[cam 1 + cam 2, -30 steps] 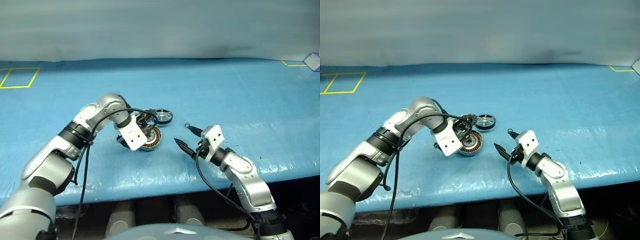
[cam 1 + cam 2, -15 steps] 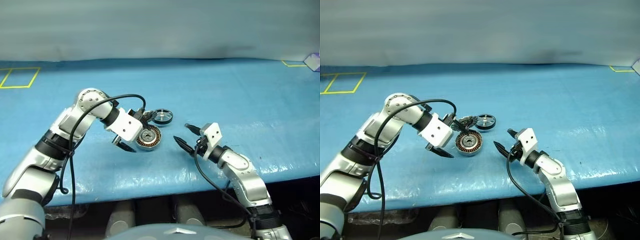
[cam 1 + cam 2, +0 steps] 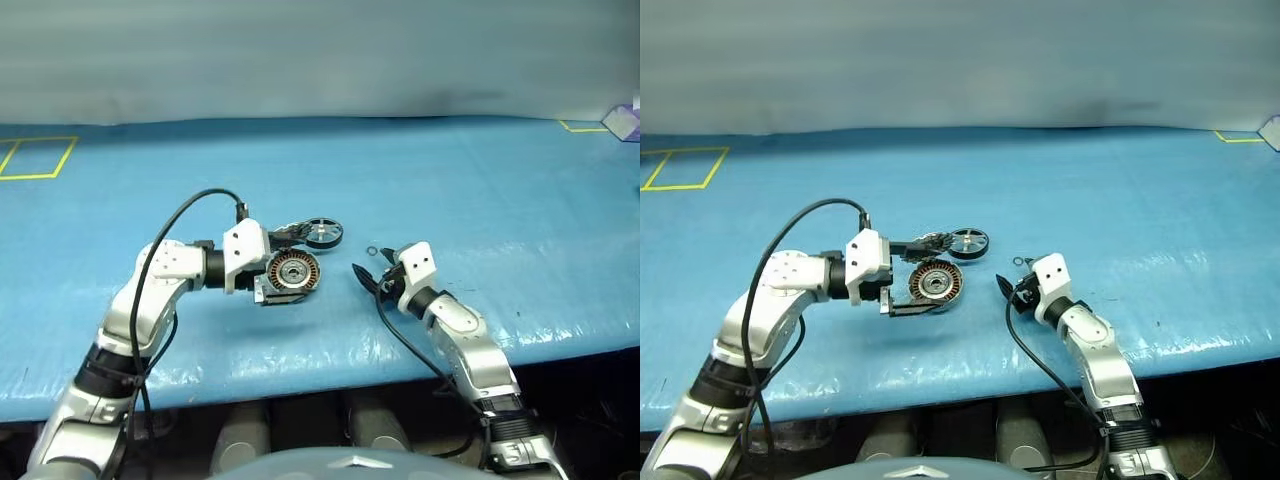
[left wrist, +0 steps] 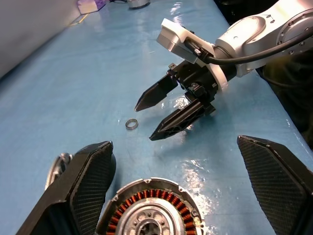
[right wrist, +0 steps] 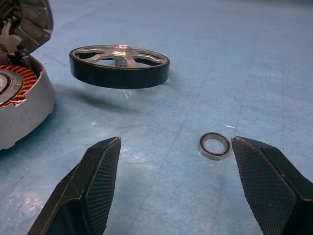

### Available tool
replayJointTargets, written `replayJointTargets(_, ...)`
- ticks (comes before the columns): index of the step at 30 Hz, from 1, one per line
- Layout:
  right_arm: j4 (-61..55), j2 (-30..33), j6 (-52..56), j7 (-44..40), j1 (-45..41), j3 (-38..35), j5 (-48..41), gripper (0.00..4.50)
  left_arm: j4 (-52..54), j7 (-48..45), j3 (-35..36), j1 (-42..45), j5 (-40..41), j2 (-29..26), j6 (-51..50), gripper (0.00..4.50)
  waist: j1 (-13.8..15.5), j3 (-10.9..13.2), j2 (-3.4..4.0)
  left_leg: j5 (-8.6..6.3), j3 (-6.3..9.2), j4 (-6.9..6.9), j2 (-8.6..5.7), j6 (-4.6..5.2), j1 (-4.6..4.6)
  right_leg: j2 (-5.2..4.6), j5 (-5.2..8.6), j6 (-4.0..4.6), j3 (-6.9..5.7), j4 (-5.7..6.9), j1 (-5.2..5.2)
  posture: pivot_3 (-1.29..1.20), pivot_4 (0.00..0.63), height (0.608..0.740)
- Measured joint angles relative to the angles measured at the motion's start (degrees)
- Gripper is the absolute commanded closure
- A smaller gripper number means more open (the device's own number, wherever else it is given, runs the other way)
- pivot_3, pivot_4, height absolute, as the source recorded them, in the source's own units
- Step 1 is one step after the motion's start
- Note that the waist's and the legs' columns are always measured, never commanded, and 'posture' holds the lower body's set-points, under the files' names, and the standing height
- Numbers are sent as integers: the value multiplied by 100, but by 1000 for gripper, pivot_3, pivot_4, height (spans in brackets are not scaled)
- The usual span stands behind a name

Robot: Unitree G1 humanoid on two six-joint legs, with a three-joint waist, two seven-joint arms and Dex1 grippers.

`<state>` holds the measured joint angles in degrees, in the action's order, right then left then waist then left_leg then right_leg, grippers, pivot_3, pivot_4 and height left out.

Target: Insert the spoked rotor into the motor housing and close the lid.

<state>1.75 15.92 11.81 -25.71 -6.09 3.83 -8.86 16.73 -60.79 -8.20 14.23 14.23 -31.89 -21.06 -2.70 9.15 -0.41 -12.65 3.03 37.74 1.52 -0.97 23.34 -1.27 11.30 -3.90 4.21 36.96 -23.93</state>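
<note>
**Motor housing open, rotor beside it, both grippers spread**

Centre of the head view: the motor housing [image 3: 935, 284] lies on the blue table [image 3: 1120, 200], copper windings exposed, its lid [image 5: 30, 20] raised. The spoked rotor [image 3: 968, 243] sits just above and right of it, with a small ring [image 5: 214, 146] near. The left gripper [image 3: 914, 277] straddles the housing, fingers released; the right gripper [image 3: 1008, 283] is spread, empty. No legible writing.

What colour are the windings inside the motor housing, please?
Copper-orange, ringing the silver hub of the motor housing; clearest in the left wrist view.
</note>
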Motion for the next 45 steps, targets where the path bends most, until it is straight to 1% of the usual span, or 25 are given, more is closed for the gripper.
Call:
replayJointTargets(6,478,-142,-56,242,-258,-18,138,652,246,510,136,-742,210,19,-132,70,-16,0,0,0,-2,-1,0,-1,-19,-3,1,1,1,-3,18,0,150,740)
replayJointTargets(12,752,-231,-7,348,-407,-86,151,652,291,859,139,-1149,216,23,-132,70,-31,0,0,0,-5,-15,0,-1,-22,-3,2,4,1,-5,15,0,150,740)
replayJointTargets(14,810,-272,14,373,-460,-106,147,1030,303,920,134,-1154,216,22,-132,26,-36,0,0,0,-5,-16,0,-1,-25,-3,2,4,1,-5,16,0,150,740)
replayJointTargets(16,841,-300,65,440,-497,-149,149,1569,343,978,130,-1155,217,22,-132,26,-40,0,0,0,-7,-16,0,-1,-26,-4,2,4,2,-5,17,0,150,740)
replayJointTargets(29,899,-443,130,450,-598,-151,199,1569,352,1109,89,-1175,218,18,-146,26,-107,0,0,-1,-10,-23,2,-1,-31,-4,4,6,2,-8,16,0,150,740)
replayJointTargets(32,1033,-474,101,485,-714,-112,299,2154,352,1159,87,-1175,215,19,-149,26,-125,0,0,-1,-15,-27,4,-1,-38,-5,4,6,3,-8,17,0,150,740)
replayJointTargets(37,1139,-530,128,619,-834,-98,386,3777,352,1263,87,-1191,208,14,-148,26,-125,0,-1,-1,-15,-36,4,-1,-41,-6,7,10,3,-11,17,0,150,740)
replayJointTargets(38,1139,-532,128,619,-834,-97,391,3841,352,1285,87,-1204,208,9,-148,26,-125,0,-1,-1,-16,-39,4,-1,-41,-6,7,11,3,-12,16,0,150,740)
replayJointTargets(45,992,-535,236,609,-751,-92,390,3840,352,1364,92,-1351,178,-133,-138,26,-119,0,-1,-1,-16,-57,5,-1,-46,-7,13,20,2,-15,13,0,150,740)
